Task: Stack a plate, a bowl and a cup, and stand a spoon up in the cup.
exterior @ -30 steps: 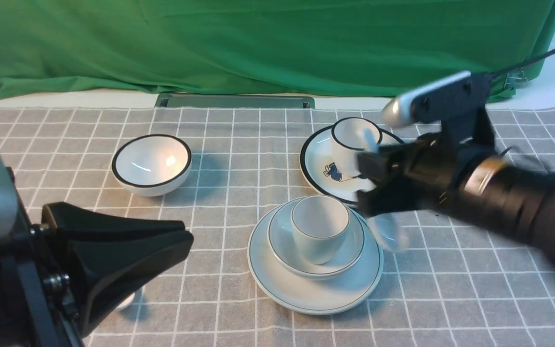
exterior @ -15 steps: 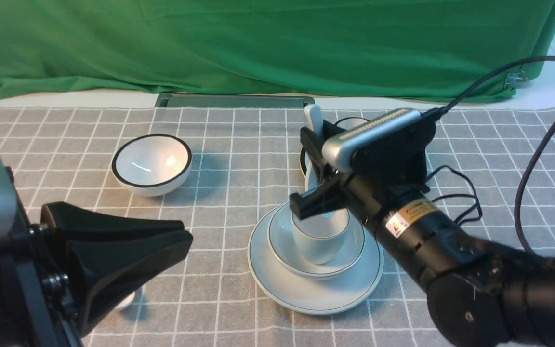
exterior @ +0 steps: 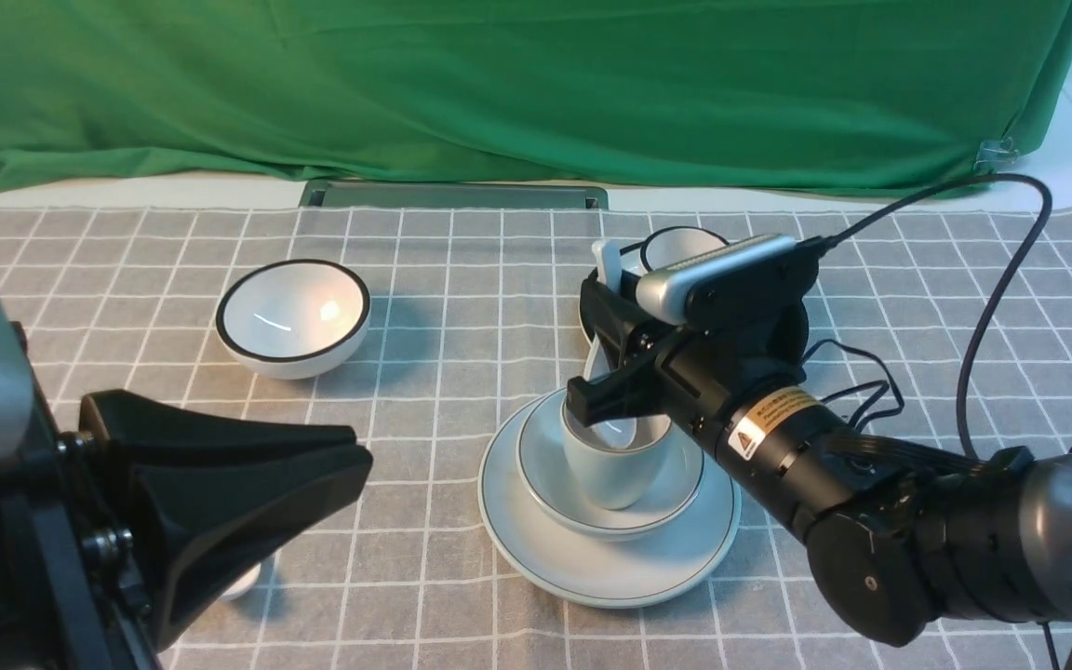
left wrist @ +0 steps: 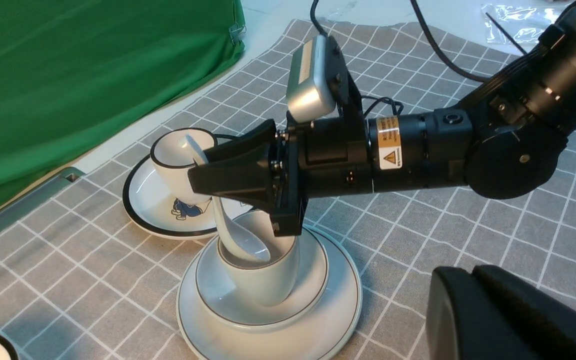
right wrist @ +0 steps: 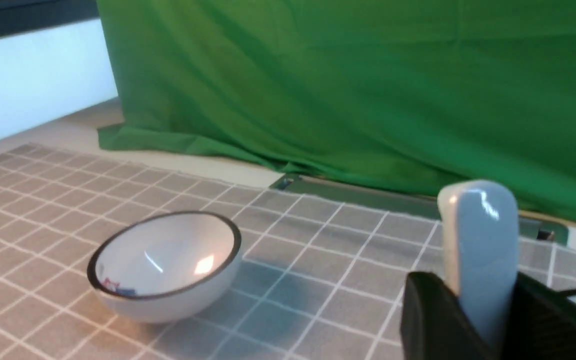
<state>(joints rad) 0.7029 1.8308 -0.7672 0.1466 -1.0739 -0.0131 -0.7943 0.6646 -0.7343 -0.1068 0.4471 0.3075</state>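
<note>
Spoon point(left wrist: 224, 222) step, last of task: right gripper point(exterior: 596, 349) grasping handle, scoop end inside cup point(exterior: 606, 475); cup in bowl point(exterior: 541, 470) on plate point(exterior: 592, 569). Left gripper point(exterior: 350, 461) clenched, empty. Next: settle spoon against rim, release gently.

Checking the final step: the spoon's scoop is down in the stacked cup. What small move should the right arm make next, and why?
Probably open the right gripper and let go: the spoon has its scoop inside the cup, handle upright between the jaws, and the cup already stands in the bowl on the plate.
</note>
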